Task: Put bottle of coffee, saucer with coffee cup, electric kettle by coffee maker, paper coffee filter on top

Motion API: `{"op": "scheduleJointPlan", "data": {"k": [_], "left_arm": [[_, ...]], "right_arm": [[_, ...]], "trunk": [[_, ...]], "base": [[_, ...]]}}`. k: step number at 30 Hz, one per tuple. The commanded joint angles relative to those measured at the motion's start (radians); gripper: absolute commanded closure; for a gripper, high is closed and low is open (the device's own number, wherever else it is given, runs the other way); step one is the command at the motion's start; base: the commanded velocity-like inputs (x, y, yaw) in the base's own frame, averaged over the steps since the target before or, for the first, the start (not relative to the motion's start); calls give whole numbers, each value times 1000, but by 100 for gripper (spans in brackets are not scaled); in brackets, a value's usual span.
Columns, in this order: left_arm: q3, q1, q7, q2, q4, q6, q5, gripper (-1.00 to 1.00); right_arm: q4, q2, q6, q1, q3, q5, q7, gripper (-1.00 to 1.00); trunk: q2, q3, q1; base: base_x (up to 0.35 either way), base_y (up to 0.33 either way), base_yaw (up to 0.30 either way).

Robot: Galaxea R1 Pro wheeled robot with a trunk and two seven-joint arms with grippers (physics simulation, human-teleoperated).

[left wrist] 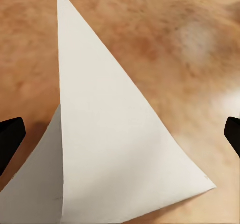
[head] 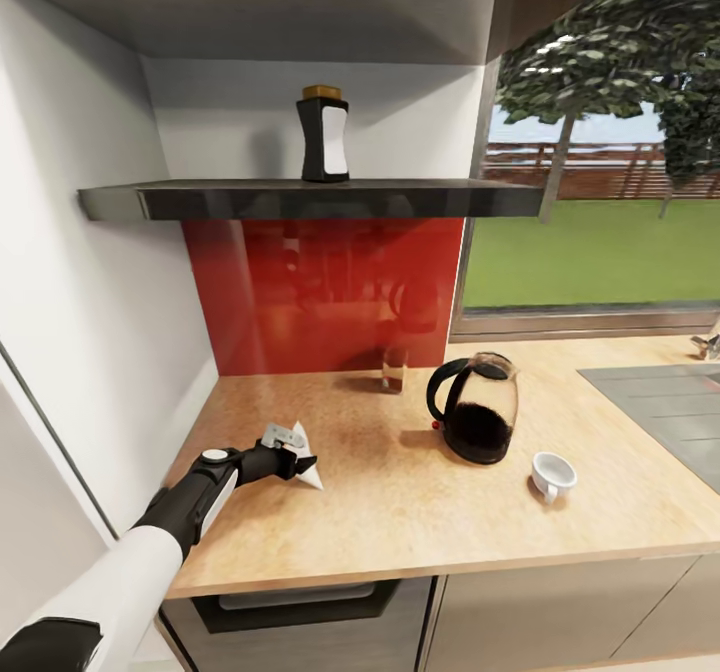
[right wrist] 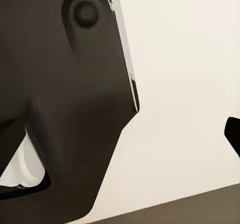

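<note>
A white paper coffee filter (head: 308, 472) sits as a folded cone on the beige kitchen countertop (head: 400, 512) near its left end. My left gripper (head: 296, 462) is down at it, open, and in the left wrist view the filter (left wrist: 110, 154) lies between the wide-apart black fingertips (left wrist: 10, 139). The bottle of coffee (head: 323, 138) stands on the dark shelf (head: 300, 199) above. The glass electric kettle (head: 475, 407) stands mid-counter, with the white coffee cup (head: 553, 475) to its right front. My right gripper (right wrist: 150, 134) faces a pale wall, with one fingertip (right wrist: 233, 134) at the frame edge. The coffee maker and saucer are out of view.
A red backsplash (head: 330, 292) runs behind the counter, and a small clear glass (head: 393, 367) stands against it. The steel sink (head: 665, 407) is set in at the right, under a window. A white wall (head: 90, 352) closes off the left side. A dark robot part (right wrist: 65, 99) looms close in the right wrist view.
</note>
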State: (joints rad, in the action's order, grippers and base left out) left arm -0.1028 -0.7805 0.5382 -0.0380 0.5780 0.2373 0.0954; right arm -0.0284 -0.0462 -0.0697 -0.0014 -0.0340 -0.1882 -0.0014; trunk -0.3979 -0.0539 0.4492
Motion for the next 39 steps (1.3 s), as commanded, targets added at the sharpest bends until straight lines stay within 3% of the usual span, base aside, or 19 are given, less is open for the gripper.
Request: {"op": "scheduleJointPlan", "data": {"k": [1,30,31,39], "left_arm": [[-1,3,3,0,2,3,7,-100],[-10,32,3,4,-1,0,6,-100],[-10,32,3,4,-1,0,6,100],[-9,32,3,3,-1,0,6,100]], "right_arm": [[-1,0,-2,0,-3,-5,0,-100],[-1,0,-2,0,-3,-5,0,-100],[-1,0,-2,0,-3,-5,0,-100],[-1,0,-2,0,-3,-5,0,-100]], "trunk": [[-2,-2,1],[-2,-2,1],[-2,-2,1],[-2,-2,1]], "base": [[140,-70,0],[19,-7,0],[0,0,0],[0,0,0]]}}
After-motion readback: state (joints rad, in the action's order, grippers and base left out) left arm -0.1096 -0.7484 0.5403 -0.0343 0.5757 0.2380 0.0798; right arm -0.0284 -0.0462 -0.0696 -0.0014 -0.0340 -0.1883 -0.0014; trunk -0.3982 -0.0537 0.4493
